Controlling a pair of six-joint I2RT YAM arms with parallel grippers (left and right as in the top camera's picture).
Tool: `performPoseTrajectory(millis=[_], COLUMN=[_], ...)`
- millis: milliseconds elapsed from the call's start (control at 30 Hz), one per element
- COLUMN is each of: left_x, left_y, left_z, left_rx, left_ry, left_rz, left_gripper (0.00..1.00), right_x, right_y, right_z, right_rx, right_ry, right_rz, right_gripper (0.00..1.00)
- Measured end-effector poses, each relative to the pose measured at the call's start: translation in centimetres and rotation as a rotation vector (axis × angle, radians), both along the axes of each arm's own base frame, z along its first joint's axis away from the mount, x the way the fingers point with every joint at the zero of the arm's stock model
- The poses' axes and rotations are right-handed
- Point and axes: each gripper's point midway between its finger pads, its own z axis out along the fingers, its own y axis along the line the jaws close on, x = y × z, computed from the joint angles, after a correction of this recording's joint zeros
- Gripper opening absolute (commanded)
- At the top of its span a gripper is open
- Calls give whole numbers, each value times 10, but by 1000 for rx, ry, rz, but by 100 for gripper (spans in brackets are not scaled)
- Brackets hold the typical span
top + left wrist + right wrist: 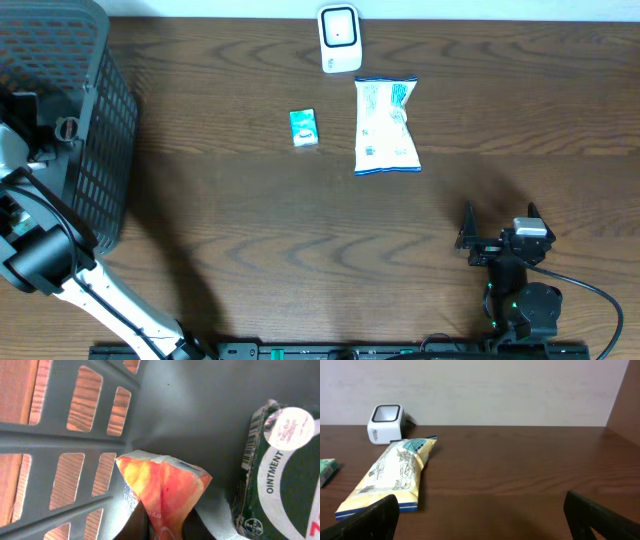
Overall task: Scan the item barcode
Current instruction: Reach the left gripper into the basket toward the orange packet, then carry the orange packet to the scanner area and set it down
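Observation:
In the left wrist view my left gripper [165,527] is down inside the grey basket [65,435], shut on the lower end of an orange-red foil packet [165,480]. The packet stands upright between the dark fingers. A dark green ointment box [285,475] with a barcode on its side lies just right of it. The white barcode scanner [339,38] stands at the table's far edge, also seen as the scanner [384,424] in the right wrist view. My right gripper [500,225] rests near the front right, open and holding nothing [482,520].
The grey basket [100,120] fills the far left corner, with the left arm reaching in. A white-and-blue snack bag [386,125] [395,472] lies below the scanner. A small green packet [304,128] [326,471] lies to its left.

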Motion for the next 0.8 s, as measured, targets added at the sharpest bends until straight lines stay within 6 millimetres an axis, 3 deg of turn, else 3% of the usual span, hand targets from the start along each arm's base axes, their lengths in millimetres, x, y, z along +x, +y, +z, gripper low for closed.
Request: performPoseTrajectory(millis=[233,333,400,500,633,733,800], left_x=[6,15,22,22,7,-5,-6], left_y=[-9,-18,-23,-36,-76,-113,-140], left_z=[13,48,91,175,293,348,365], left_rx=[-92,-153,-183,-239,-362,-478,-555], left_ry=[-98,-223,-352,-568,-861,-994,-1023], left_rz=[102,152,210,287,317,328,311], left_gripper=[7,8,7,7,7,7,7], right_x=[0,0,0,0,0,0,0], right_y=[0,0,0,0,0,0,0], right_z=[0,0,0,0,0,0,0], right_rx=[0,0,0,0,0,0,0], right_ry=[0,0,0,0,0,0,0], right_rz=[0,0,0,0,0,0,0], right_gripper=[99,99,99,99,99,99,99])
